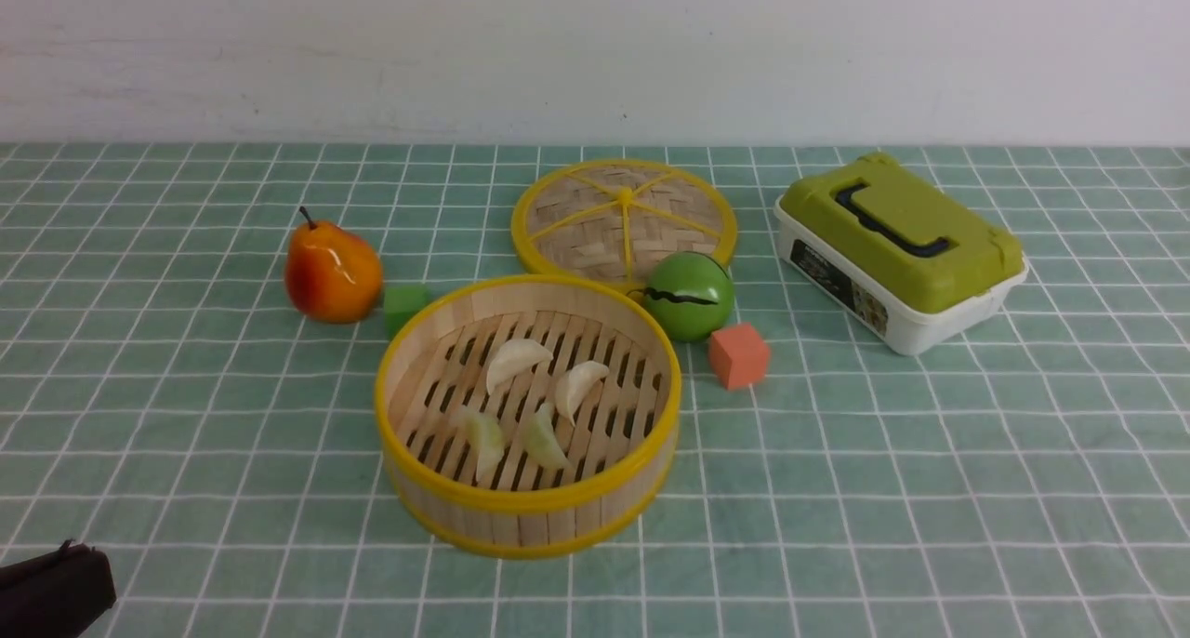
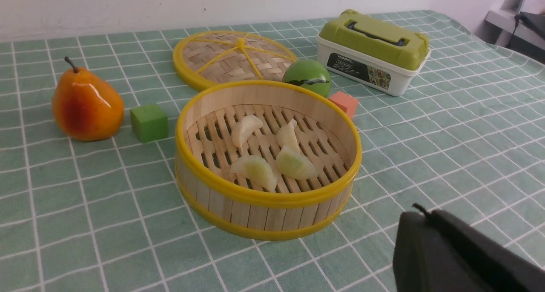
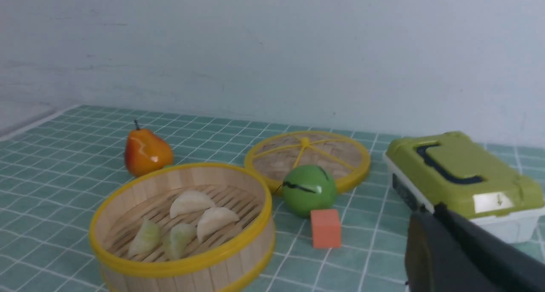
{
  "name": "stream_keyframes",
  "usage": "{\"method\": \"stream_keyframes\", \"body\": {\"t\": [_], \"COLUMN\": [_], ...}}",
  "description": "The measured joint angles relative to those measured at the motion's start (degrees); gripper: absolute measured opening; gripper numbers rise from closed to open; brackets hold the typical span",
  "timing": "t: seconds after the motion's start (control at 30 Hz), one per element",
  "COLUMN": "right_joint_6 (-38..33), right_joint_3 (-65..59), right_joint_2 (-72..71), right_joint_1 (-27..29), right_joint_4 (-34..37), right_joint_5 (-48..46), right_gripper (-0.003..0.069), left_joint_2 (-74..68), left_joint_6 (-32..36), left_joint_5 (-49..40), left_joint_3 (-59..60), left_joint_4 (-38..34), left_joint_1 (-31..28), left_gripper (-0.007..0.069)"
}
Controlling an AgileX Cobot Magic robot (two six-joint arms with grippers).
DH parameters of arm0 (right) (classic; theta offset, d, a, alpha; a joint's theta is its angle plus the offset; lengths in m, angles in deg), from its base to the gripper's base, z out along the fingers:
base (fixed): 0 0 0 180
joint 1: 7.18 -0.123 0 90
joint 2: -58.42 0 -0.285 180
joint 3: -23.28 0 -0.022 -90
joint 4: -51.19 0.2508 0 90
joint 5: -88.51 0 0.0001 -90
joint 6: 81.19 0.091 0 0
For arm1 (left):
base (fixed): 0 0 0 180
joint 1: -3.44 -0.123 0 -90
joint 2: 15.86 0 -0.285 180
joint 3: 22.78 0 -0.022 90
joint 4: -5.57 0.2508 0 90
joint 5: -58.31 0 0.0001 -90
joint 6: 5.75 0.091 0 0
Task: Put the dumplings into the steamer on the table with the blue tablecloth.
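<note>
Nearest us in the front view, the left gripper (image 1: 56,590) shows only as a dark tip at the lower left corner, clear of everything on the table (image 1: 930,489); its jaws are closed on nothing. The right gripper (image 3: 464,258) is out of the front view, and its own wrist view gives just a dark blur, likely its closed, empty jaws.

Beyond, on the blue tablecloth (image 1: 186,433), stands the steamer (image 1: 527,517). All four dumplings (image 1: 517,360) lie on its slatted floor, two whiter ones toward the back, two greenish ones toward the front.

Just behind the steamer we see a green cube (image 1: 405,307) on the left, a green ball (image 1: 689,296) and an orange cube (image 1: 739,355) on the right. The pear (image 1: 332,272) stands left of the green cube. Farther back lies the woven lid (image 1: 623,218), flat, and to the right a green-topped box (image 1: 900,247).
</note>
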Motion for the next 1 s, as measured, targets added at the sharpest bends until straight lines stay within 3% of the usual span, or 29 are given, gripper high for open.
{"method": "stream_keyframes", "body": {"t": [0.2,0.43,0.63,0.73,0.93,1.0], "right_joint_6": [0.97,1.11,3.79,-3.07,-25.32,-28.47], "right_joint_3": [-3.38,-3.69,-7.65,-10.49,-15.14,-15.15], "right_joint_2": [0.0,-1.01,-12.09,-18.09,-19.4,-19.4], "right_joint_1": [0.0,0.0,2.53,6.7,18.52,21.67], "right_joint_4": [-0.46,-0.71,-1.47,4.64,25.21,29.51], "right_joint_5": [-1.48,-13.49,-17.64,-17.99,-16.08,-17.38], "right_gripper": [-0.0011,-0.0012,-0.0012,-0.0012,-0.0011,-0.0011], "left_joint_2": [0.0,0.0,0.0,0.0,0.0,0.0], "left_joint_6": [0.0,0.0,0.0,0.0,0.0,0.0], "left_joint_5": [-0.06,0.0,-0.2,-0.4,-0.55,-0.67], "left_joint_3": [0.0,-0.03,-0.03,-0.03,-0.03,-0.03], "left_joint_4": [0.0,0.0,0.0,0.0,0.0,0.0], "left_joint_1": [0.0,0.0,0.0,0.0,0.0,0.0], "left_gripper": [-0.0014,-0.0014,-0.0014,-0.0014,-0.0014,-0.0014]}}
